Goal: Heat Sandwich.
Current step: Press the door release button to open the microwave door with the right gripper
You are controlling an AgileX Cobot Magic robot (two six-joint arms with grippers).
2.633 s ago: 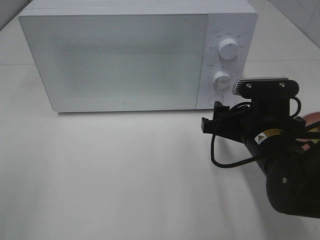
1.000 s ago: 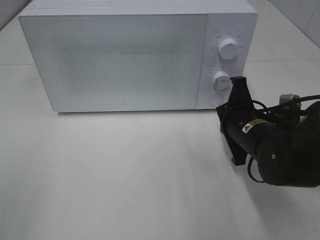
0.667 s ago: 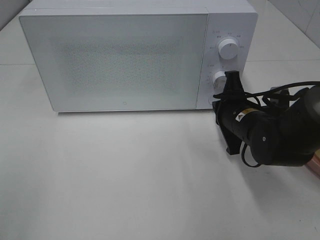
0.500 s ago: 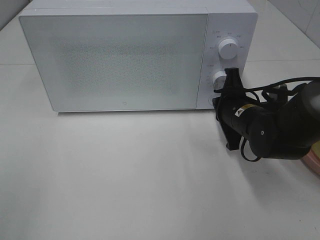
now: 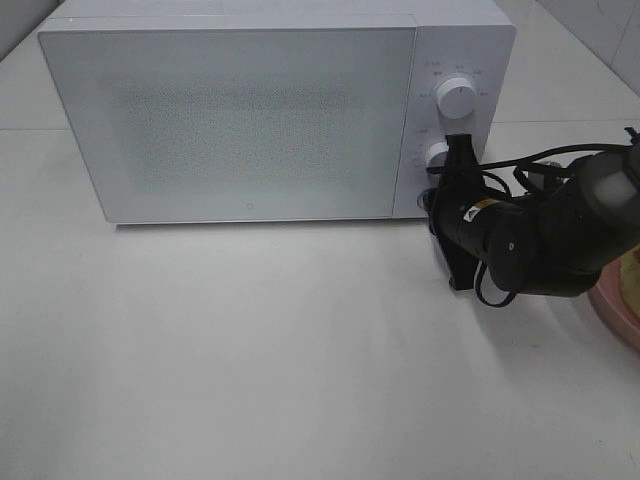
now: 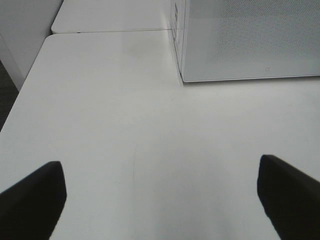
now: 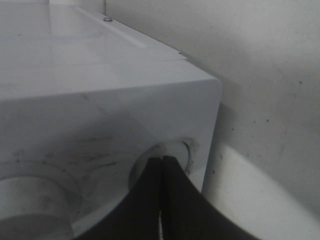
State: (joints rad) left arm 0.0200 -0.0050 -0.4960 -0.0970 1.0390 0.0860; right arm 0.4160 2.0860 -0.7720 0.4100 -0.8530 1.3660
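The white microwave [image 5: 240,120] stands at the back of the table with its door closed. My right gripper [image 5: 438,198] is shut, and its tips touch the round button [image 5: 431,199] at the bottom of the control panel. In the right wrist view the shut gripper [image 7: 161,160] meets that button [image 7: 175,150] at the panel's corner. A pale yellow piece, the sandwich [image 5: 632,278], shows at the right edge on a pink plate [image 5: 612,312], mostly cut off. My left gripper [image 6: 160,200] is open over bare table, with nothing between its fingers [image 6: 30,200].
Two white knobs [image 5: 457,98] [image 5: 437,154] sit above the button on the panel. The right arm's black body and cables [image 5: 540,235] lie between the microwave and the plate. The left wrist view shows the microwave's left front corner [image 6: 182,75].
The right arm swung from in front of the plate toward the control panel, rolled its wrist, and brought the shut tips onto the round button. The plate's edge was already in view.
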